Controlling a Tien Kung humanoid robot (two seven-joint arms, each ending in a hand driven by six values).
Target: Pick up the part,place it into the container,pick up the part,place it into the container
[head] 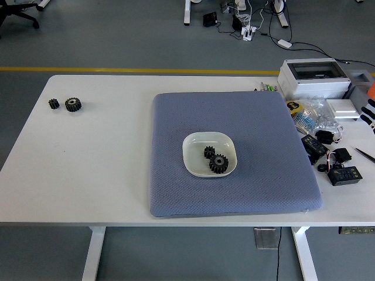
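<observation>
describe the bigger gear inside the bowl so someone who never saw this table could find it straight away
Start at the blue-grey mat covering the middle-right of the white table; near its centre sits a white bowl. Two black gears lie in the bowl, and the bigger gear is the one nearer the table's front edge, toward the bowl's right side. It has a pale hub, and the smaller gear lies close behind it.

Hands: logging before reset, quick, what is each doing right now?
Left hand: not in view.
Right hand: only fingertips show at the right edge; state cannot be told.
</observation>
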